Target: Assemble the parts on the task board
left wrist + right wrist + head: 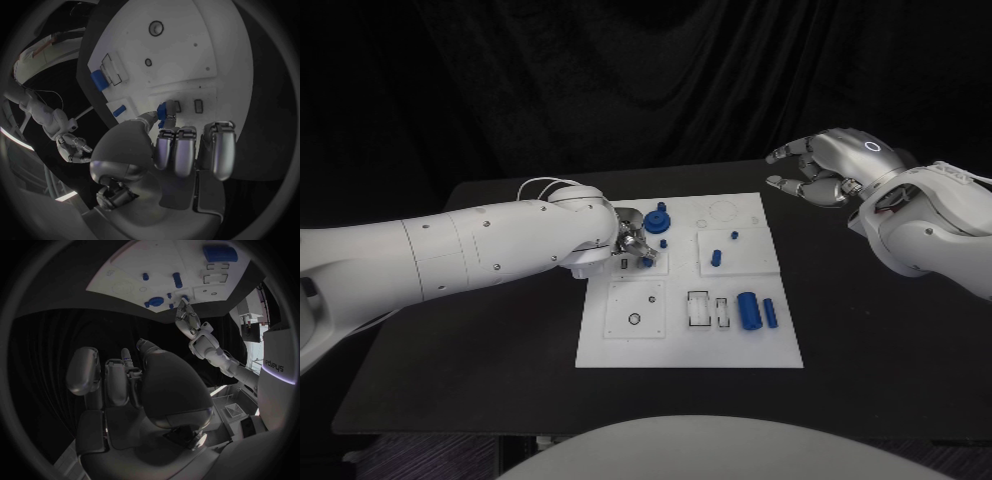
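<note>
Black cloth hangs behind the black table (877,350), and we see the white task board (689,345) lying at its middle in the head view. In the right wrist view we read part of a word, "adieys" or close to it, on a white upright at the right edge of the frame; we cannot make it out surely.

On the board, a blue cylinder (749,310) lies right of centre with a slimmer blue piece (769,309) just beside it. A round blue part (656,218) stands near the board's upper left, and two small blue pegs (715,256) stand toward the middle.

Our left hand (629,243) sits over the board's upper left area. The left wrist view shows what the head view hides: a small blue part (166,114) pinched between the thumb and a finger, just above two slots in the board, while the other fingers (178,147) curl in side by side.

Our right hand (826,165) hovers in the upper right of the head view, off the board's far right corner. Its fingers (84,371) are spread and lightly bent, holding nothing.
</note>
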### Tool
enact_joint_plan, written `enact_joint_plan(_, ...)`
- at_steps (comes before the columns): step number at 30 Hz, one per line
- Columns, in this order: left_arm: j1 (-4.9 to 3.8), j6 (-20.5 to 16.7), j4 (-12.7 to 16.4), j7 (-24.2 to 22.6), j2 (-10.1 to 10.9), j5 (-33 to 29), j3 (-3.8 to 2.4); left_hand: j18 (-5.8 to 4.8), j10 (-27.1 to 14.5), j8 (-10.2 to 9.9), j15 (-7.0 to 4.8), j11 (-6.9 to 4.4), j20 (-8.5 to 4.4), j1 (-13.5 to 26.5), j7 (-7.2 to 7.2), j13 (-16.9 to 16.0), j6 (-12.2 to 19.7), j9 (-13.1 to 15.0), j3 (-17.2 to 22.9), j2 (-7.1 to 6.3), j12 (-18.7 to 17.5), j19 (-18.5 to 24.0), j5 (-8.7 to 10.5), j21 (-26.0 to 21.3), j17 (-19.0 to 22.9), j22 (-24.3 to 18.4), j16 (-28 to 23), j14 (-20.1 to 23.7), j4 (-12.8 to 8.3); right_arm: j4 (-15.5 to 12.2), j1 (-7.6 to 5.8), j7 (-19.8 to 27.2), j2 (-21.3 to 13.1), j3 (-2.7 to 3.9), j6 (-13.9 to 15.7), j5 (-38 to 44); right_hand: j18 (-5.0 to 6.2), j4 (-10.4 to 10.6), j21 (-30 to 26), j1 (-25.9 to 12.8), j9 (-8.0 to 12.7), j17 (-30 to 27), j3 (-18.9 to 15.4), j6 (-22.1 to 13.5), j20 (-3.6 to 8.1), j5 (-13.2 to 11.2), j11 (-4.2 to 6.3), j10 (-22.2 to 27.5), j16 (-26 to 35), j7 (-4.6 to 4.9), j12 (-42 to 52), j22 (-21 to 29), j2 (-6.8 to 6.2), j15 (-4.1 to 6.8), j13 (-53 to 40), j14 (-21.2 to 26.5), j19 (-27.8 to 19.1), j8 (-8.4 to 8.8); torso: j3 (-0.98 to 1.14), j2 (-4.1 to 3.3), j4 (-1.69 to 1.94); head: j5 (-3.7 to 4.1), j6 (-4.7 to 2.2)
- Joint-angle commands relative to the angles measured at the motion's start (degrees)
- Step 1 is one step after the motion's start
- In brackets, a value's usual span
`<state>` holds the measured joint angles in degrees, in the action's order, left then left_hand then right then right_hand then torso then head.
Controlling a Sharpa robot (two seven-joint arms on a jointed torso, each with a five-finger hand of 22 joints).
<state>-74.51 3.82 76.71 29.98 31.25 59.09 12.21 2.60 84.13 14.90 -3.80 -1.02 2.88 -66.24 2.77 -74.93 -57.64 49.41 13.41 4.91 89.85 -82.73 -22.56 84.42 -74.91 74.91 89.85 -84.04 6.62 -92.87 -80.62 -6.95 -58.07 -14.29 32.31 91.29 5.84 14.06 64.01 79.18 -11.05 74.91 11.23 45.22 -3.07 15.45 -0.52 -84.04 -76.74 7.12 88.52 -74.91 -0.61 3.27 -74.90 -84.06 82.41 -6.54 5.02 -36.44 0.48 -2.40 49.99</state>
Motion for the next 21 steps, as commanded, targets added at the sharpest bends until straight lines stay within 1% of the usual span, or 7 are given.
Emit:
enact_joint_plan(1,0.12,-1.96,0.54,-1.0,0.39,-0.37,-0.05,-0.13,5.87,-0.35,-0.22,-0.47,-0.36,0.15,-0.28,-15.07,-0.28,0.09,0.56,-0.58,0.15,-0.08,-0.28,-0.23,-15.09,7.39,0.15,-5.96,-0.11,-0.02,0.15,-1.36,-0.15,0.04,-0.58,0.18,-0.73,-0.41,-0.36,0.4,0.1,1.46,-0.04,0.48,-0.08,0.42,-0.56,-3.96,0.47,-0.09,-0.34,-6.02,0.02,-0.3,-13.16,-3.0,-0.25,0.1,-0.04,0.04,-0.02,-0.01,0.01)
enact_joint_plan(5,0.12,-2.47,1.02,-0.82,1.27,-0.37,-0.04,-0.12,5.87,-0.36,-0.23,-0.46,-0.37,0.26,-0.27,-15.07,-0.33,0.14,0.7,-0.65,0.15,-0.06,-0.24,-0.26,-15.09,7.37,0.15,-5.96,-0.09,0.01,0.22,-1.45,-0.21,0.04,-0.74,0.17,-0.73,-0.41,-0.36,0.4,0.1,1.46,-0.04,0.48,-0.08,0.42,-0.56,-3.96,0.47,-0.09,-0.34,-6.02,0.02,-0.3,-13.16,-3.0,-0.25,0.1,-0.04,0.04,0.0,-0.01,0.01)
enact_joint_plan(9,0.18,-3.07,1.28,-0.73,1.88,-0.37,-0.04,-0.12,5.87,-0.46,-0.22,-0.45,-0.38,0.61,-0.23,-15.07,-0.33,0.24,1.07,-0.75,0.15,-0.06,-0.07,-0.29,-15.09,7.37,0.15,-5.96,0.06,0.02,0.32,-1.39,-0.24,0.04,-0.9,-0.36,-0.7,-0.42,-0.54,0.41,0.11,1.3,-0.03,0.49,-0.09,0.44,-0.56,-3.82,0.64,-0.08,-0.46,-5.96,0.02,-0.3,-13.03,-2.96,-0.31,0.11,0.01,-0.01,-0.04,-0.07,0.01)
enact_joint_plan(16,0.49,-3.97,1.74,-0.57,2.61,-0.36,-0.04,-0.13,5.87,-0.55,-0.22,-0.43,-0.38,0.88,-0.22,-15.07,-0.33,0.32,1.38,-0.82,0.15,-0.09,0.1,-0.28,-15.09,7.41,0.15,-5.96,0.19,0.09,0.43,-1.38,-0.22,0.04,-1.25,-1.09,-0.64,-0.48,-0.87,0.48,0.17,1.2,0.05,0.51,-0.1,0.57,-0.59,-3.71,0.76,-0.05,-0.56,-5.86,0.01,-0.32,-12.92,-2.93,-0.41,0.15,0.03,-0.03,0.06,-0.18,0.01)
enact_joint_plan(19,0.63,-4.08,1.86,-0.44,2.77,-0.36,-0.04,-0.13,5.87,-0.55,-0.22,-0.43,-0.38,0.88,-0.22,-15.07,-0.33,0.32,1.38,-0.82,0.15,-0.09,0.1,-0.28,-15.09,7.41,0.15,-5.96,0.19,0.11,0.44,-1.39,-0.2,0.04,-1.33,-1.17,-0.64,-0.48,-0.87,0.48,0.17,1.2,0.05,0.51,-0.1,0.57,-0.59,-3.71,0.76,-0.05,-0.56,-5.86,0.01,-0.32,-12.92,-2.93,-0.41,0.15,0.02,-0.05,0.01,-0.35,0.01)
enact_joint_plan(21,0.72,-4.09,1.94,-0.33,2.88,-0.36,-0.04,-0.13,5.87,-0.6,-0.21,-0.42,-0.37,0.98,-0.21,-15.07,-0.31,0.35,1.51,-0.82,0.15,-0.09,0.16,-0.29,-15.09,7.41,0.15,-5.96,0.24,0.11,0.45,-1.42,-0.2,0.04,-1.4,-1.21,-0.64,-0.48,-0.87,0.48,0.17,1.2,0.05,0.51,-0.1,0.57,-0.59,-3.71,0.76,-0.05,-0.56,-5.86,0.01,-0.32,-12.92,-2.93,-0.41,0.15,0.01,-0.03,0.06,-0.38,0.01)
